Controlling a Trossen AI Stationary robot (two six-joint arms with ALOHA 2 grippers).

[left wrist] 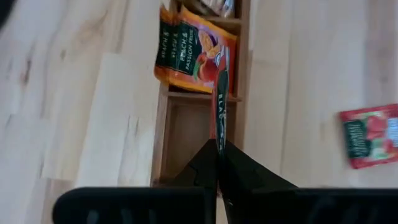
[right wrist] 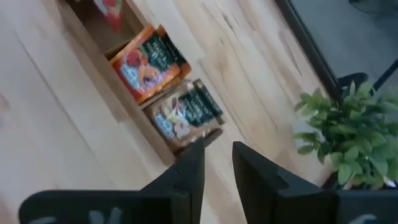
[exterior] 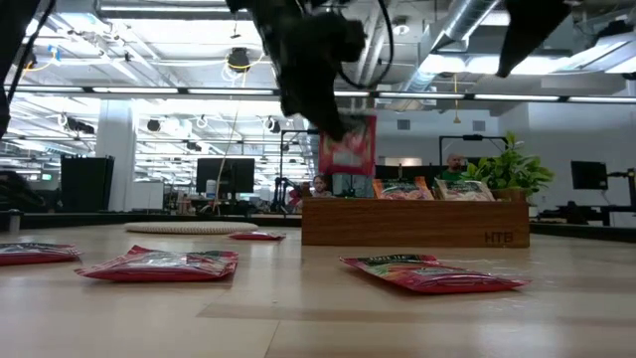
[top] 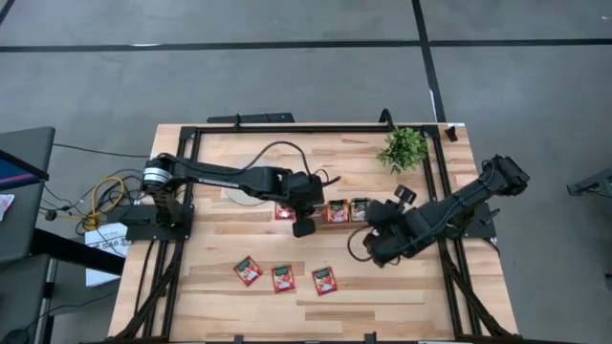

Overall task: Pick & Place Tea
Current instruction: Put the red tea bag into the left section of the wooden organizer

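The left claw (left wrist: 219, 146) is closed on a red tea sachet (left wrist: 221, 93), which it holds on edge above the empty end compartment of the wooden tray (left wrist: 163, 130), near the middle of the tabletop (top: 220, 277). The orange sachet (top: 337, 211) and the beige sachet (top: 360, 209) fill the other two compartments. Three red sachets (top: 284, 278) lie flat toward the front edge. The right claw (right wrist: 214, 165) hangs a little open beside the tray, holding nothing, with the plant (top: 404, 148) toward the back edge.

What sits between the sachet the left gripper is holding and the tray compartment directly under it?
Nothing: in the left wrist view the red sachet hangs edge-on from the left gripper over an empty compartment of the wooden tray.
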